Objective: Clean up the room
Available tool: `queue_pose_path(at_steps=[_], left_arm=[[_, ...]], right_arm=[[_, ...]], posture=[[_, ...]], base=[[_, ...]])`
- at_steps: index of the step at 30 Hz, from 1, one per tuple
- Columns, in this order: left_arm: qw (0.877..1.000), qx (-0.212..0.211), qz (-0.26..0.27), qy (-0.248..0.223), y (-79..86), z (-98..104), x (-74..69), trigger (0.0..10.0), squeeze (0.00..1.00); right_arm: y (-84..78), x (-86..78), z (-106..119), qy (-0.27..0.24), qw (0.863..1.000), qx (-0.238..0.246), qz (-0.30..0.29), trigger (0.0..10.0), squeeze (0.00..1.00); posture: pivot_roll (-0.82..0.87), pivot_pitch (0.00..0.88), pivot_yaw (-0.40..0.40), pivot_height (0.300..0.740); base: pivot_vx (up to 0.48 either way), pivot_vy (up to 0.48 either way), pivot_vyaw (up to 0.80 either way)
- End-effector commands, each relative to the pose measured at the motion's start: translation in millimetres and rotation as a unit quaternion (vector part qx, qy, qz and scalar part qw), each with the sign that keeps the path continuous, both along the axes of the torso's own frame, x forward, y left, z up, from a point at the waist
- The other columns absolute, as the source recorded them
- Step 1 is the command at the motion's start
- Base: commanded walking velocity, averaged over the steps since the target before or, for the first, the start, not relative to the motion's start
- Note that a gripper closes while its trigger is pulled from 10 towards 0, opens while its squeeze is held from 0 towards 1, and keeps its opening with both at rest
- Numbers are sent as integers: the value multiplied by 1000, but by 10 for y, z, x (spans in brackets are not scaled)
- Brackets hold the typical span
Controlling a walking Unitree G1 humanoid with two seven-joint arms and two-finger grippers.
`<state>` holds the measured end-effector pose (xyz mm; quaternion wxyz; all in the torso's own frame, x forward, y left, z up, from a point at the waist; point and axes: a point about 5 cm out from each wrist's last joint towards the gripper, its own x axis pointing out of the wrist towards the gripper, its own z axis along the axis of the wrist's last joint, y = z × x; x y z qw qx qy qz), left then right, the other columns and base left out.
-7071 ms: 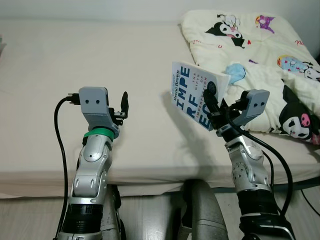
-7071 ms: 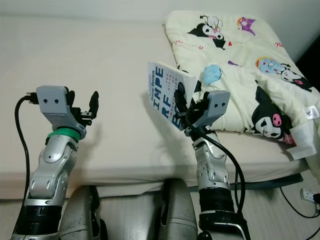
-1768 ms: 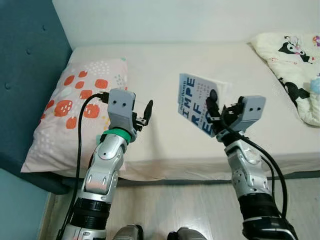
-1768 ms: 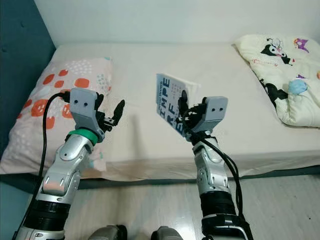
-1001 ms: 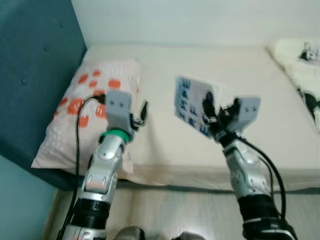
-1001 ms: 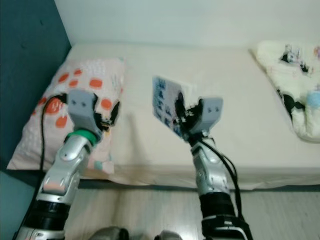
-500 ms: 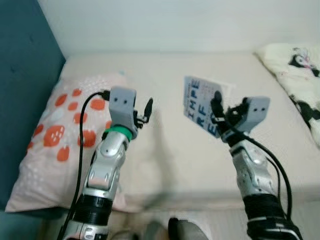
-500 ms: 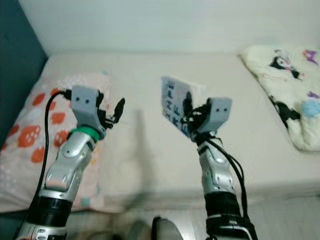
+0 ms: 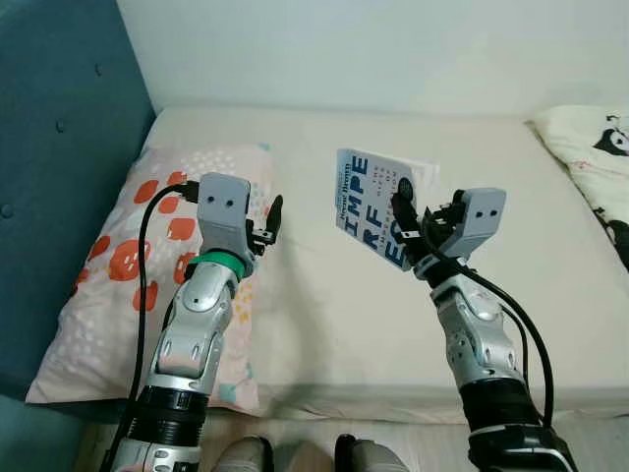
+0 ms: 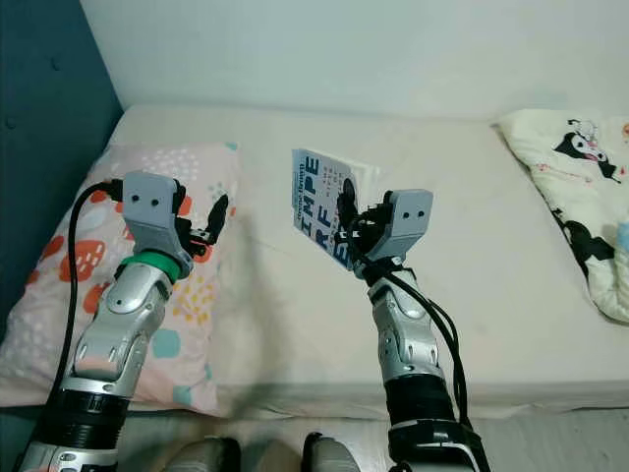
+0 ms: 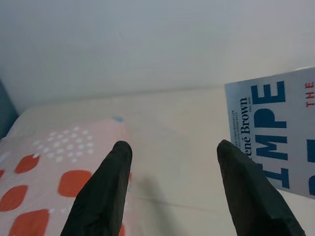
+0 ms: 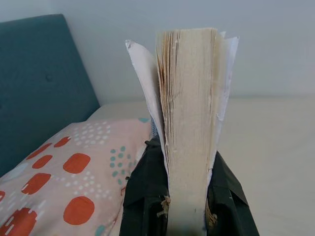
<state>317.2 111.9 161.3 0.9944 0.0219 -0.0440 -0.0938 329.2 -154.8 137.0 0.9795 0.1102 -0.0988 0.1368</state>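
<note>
A pale blue paperback book point(image 9: 374, 205) with dark blue letters is held upright above the cream bed point(image 9: 393, 295), and my right gripper point(image 9: 406, 218) is shut on its lower edge. In the right wrist view its yellowed page edges point(image 12: 189, 123) stand between the black fingers point(image 12: 142, 196). My left gripper point(image 9: 272, 218) is raised over the edge of a pink pillow point(image 9: 128, 265) with orange spots, open and holding nothing. In the left wrist view the book's cover point(image 11: 275, 132) is beside one black finger point(image 11: 106, 191).
A teal padded headboard point(image 9: 59, 128) runs along the left of the bed. A cream blanket with cartoon prints point(image 10: 580, 187) lies at the far right of the mattress. A white wall point(image 9: 344, 49) stands behind the bed. My feet point(image 9: 295, 457) are at the bed's near edge.
The whole picture has shifted as the camera moved; the pillow and headboard now sit further into view. The right gripper still holds the book and the left gripper is still open.
</note>
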Motion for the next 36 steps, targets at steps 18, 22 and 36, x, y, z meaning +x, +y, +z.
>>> queue_pose_path(at_steps=[18,22,36], left_arm=[[995,99,-15,27,107,-337,-214,10000,0],[994,101,-12,33,130,-368,-247,10000,0],[994,105,-11,32,141,-380,-269,10000,0]], right_arm=[[210,-102,-253,66,984,149,72,10000,0],[154,-115,-283,75,983,145,80,10000,0],[122,-127,-293,84,981,148,91,10000,0]], posture=[[40,60,32,695],[39,67,33,680],[39,69,33,635]], base=[[0,0,0],[0,0,0],[0,0,0]])
